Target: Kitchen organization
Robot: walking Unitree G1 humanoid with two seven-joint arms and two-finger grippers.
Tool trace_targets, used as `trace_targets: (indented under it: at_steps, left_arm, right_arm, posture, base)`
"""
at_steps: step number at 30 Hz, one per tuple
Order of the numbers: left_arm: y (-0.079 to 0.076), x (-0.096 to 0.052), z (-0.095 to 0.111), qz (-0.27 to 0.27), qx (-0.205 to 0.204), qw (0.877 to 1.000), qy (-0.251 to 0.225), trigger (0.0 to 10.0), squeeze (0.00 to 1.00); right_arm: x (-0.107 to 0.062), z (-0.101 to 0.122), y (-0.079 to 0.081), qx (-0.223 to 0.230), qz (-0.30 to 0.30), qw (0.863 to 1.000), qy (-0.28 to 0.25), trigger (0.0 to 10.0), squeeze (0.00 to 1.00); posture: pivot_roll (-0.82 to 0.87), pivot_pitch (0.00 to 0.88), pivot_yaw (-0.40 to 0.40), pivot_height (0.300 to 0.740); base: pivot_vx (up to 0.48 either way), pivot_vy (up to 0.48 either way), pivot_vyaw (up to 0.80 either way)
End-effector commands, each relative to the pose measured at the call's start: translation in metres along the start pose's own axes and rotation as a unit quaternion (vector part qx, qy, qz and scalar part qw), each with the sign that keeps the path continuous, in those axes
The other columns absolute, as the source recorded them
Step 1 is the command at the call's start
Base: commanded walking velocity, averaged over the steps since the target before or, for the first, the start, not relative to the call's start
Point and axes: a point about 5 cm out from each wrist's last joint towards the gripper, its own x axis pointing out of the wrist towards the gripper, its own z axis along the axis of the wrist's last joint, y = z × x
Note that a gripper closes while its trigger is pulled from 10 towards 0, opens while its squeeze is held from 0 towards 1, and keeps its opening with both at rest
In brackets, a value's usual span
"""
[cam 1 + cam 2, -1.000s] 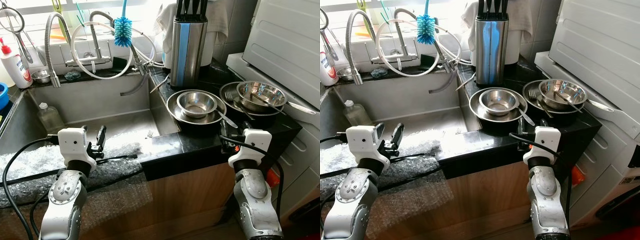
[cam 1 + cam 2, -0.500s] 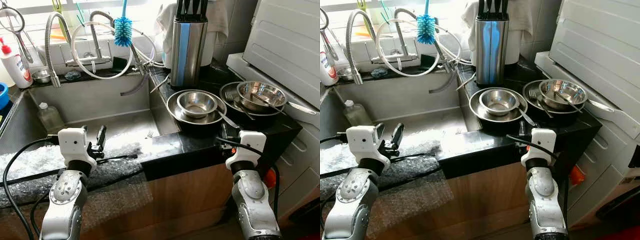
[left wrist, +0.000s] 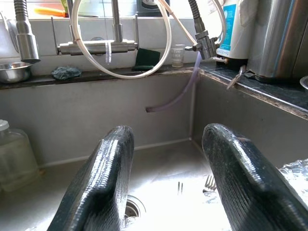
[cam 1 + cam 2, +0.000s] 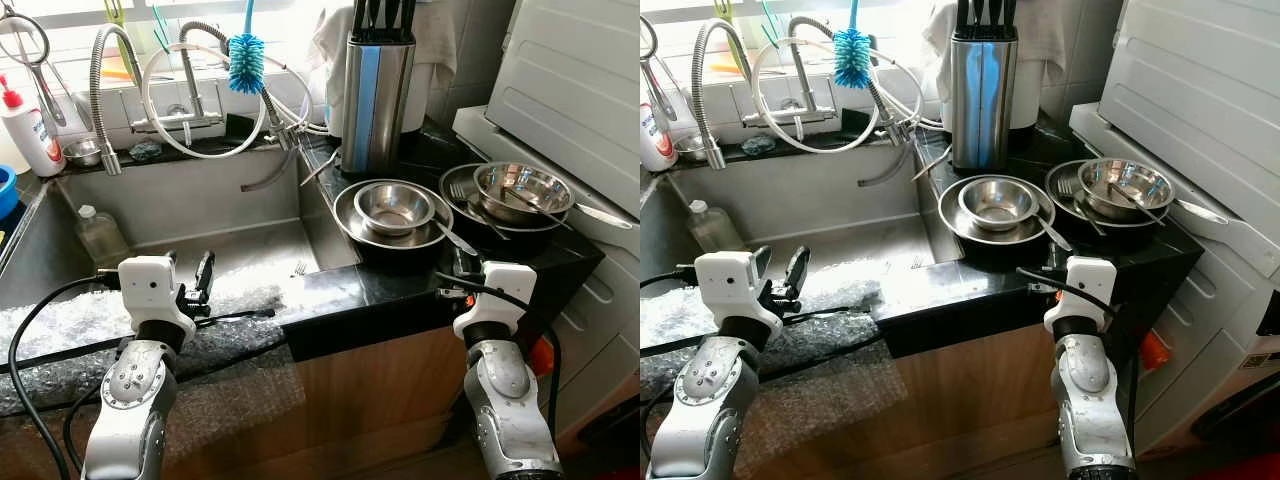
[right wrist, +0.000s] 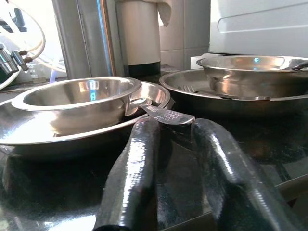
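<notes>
Steel spoon handle [image 5: 168,115] just beyond open right hand [image 5: 175,139]; left hand [image 3: 168,168] open, empty.

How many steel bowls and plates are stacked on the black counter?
4: a small bowl sits in a wide plate by the sink, and another bowl in a dark-rimmed plate further right. More could hide underneath.

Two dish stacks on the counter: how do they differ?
Left stack: small steel bowl in a wide steel plate, a spoon handle sticking out toward the right pincer. Right stack: larger bowl on a darker pan, fork and a long utensil laid across it, nearer the white appliance. Both are steel, upright, on the black counter.
</notes>
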Motion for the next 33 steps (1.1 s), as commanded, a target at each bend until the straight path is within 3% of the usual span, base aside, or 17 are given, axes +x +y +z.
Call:
trace_targets:
  at_steps: [1, 7, 8, 10, 11, 17, 18, 19, 33]
  left_arm:
    - [-0.0019, 0.0021, -0.0001, -0.001, 0.004, 1.000, -0.001, 10.0, 0.00]
    - [-0.0025, 0.0026, -0.0003, -0.001, 0.003, 1.000, -0.001, 10.0, 0.00]
    - [-0.0026, 0.0026, -0.0003, -0.001, 0.002, 1.000, -0.001, 10.0, 0.00]
    - [-0.0027, 0.0027, -0.0003, -0.001, 0.002, 1.000, -0.001, 10.0, 0.00]
    - [-0.0028, 0.0028, -0.0003, -0.001, 0.002, 1.000, -0.001, 10.0, 0.00]
    - [-0.0034, 0.0026, -0.0006, -0.001, 0.001, 1.000, -0.001, 10.0, 0.00]
    - [-0.0033, 0.0025, -0.0007, -0.001, 0.002, 1.000, -0.001, 10.0, 0.00]
    - [-0.0033, 0.0024, -0.0008, -0.001, 0.001, 1.000, 0.000, 10.0, 0.00]
    - [-0.0037, 0.0024, -0.0019, 0.000, 0.000, 1.000, 0.003, 10.0, 0.00]
  right_arm:
    - [0.0030, 0.0066, 0.0008, 0.004, -0.002, 1.000, -0.013, 10.0, 1.00]
    - [0.0038, 0.0076, 0.0007, 0.004, -0.003, 1.000, -0.015, 10.0, 1.00]
    - [0.0041, 0.0079, 0.0002, 0.003, -0.005, 1.000, -0.016, 10.0, 0.25]
    - [0.0045, 0.0082, -0.0003, 0.002, -0.007, 1.000, -0.016, 10.0, 0.25]
    - [0.0051, 0.0086, -0.0010, 0.001, -0.009, 1.000, -0.017, 10.0, 0.00]
    - [0.0065, 0.0103, -0.0022, 0.001, -0.012, 1.000, -0.021, 10.0, 0.00]
    - [0.0065, 0.0107, -0.0018, 0.003, -0.010, 1.000, -0.023, 6.7, 0.00]
    - [0.0065, 0.0109, -0.0016, 0.004, -0.009, 1.000, -0.024, 0.0, 0.00]
    - [0.0073, 0.0114, -0.0016, 0.003, -0.011, 1.000, -0.025, 0.0, 0.00]
  posture:
    - [-0.15, 0.000, 0.014, 0.740]
    - [-0.15, 0.000, 0.014, 0.740]
    - [-0.15, 0.000, 0.014, 0.740]
    - [-0.15, 0.000, 0.014, 0.740]
    - [-0.15, 0.000, 0.014, 0.740]
    - [-0.14, 0.000, 0.012, 0.740]
    - [-0.14, 0.000, 0.011, 0.740]
    - [-0.14, 0.000, 0.011, 0.740]
    - [-0.15, 0.000, 0.010, 0.740]
  base:
    - [0.000, 0.000, 0.00]
    - [0.000, 0.000, 0.00]
    - [0.000, 0.000, 0.00]
    - [0.000, 0.000, 0.00]
    - [0.000, 0.000, 0.00]
    - [0.000, 0.000, 0.00]
    - [0.000, 0.000, 0.00]
    - [0.000, 0.000, 0.00]
    - [0.000, 0.000, 0.00]
